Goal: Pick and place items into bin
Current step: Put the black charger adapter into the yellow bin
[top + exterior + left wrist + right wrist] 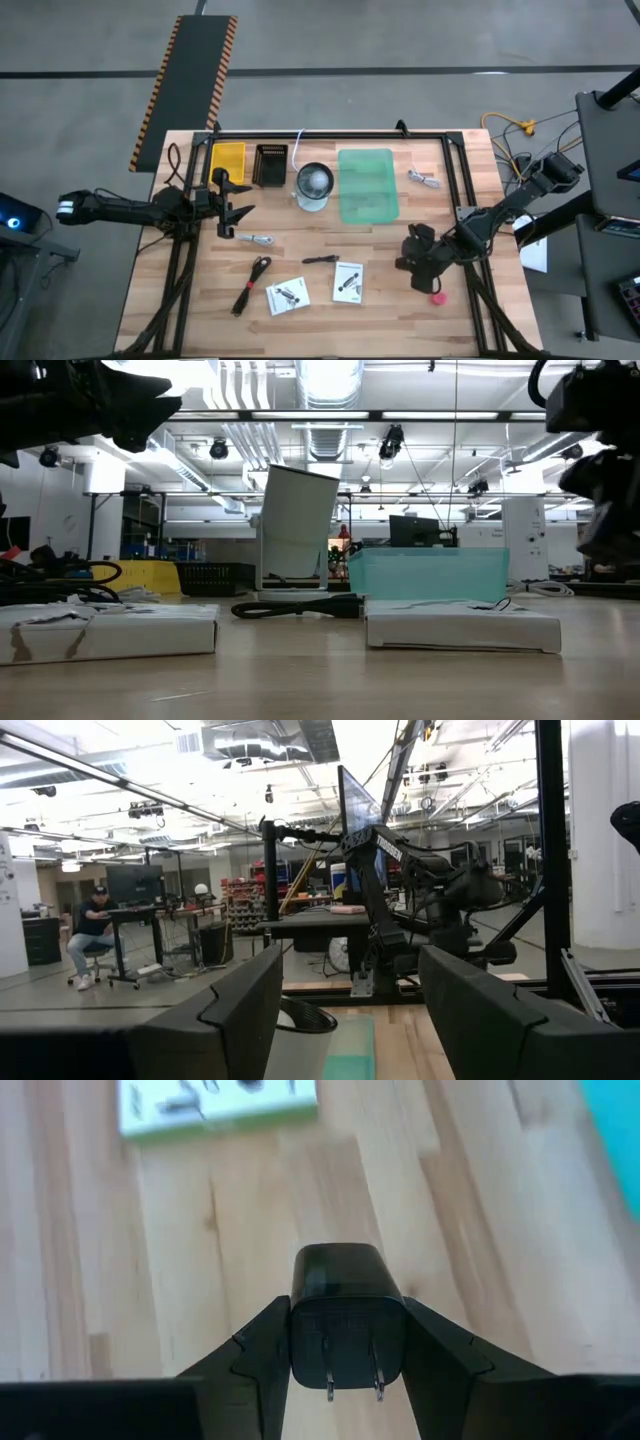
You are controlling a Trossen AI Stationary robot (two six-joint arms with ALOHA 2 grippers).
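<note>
from above, what sits between the fingers of the right gripper [418, 262] is hidden by the dark arm, but the right wrist view shows it well: a small black plug adapter [346, 1320], a smooth rounded block with two thin metal prongs, is squeezed between the two fingers [250, 1345], above the pale wooden table [180, 1250]. beyond the fingertips lies one white packet [215, 1102], cut off by the frame edge and blurred. just beside this gripper, on the table, lies the red knob [437, 296]. the left gripper [232, 207] hangs with its fingers [240, 1010] apart and nothing between them; ahead of them stand the round white lamp [313, 186] and the flat green bin [367, 184], translucent plastic. the thin black cable [251, 284] lies near the two packets, and its ends are hard to make out.
</note>
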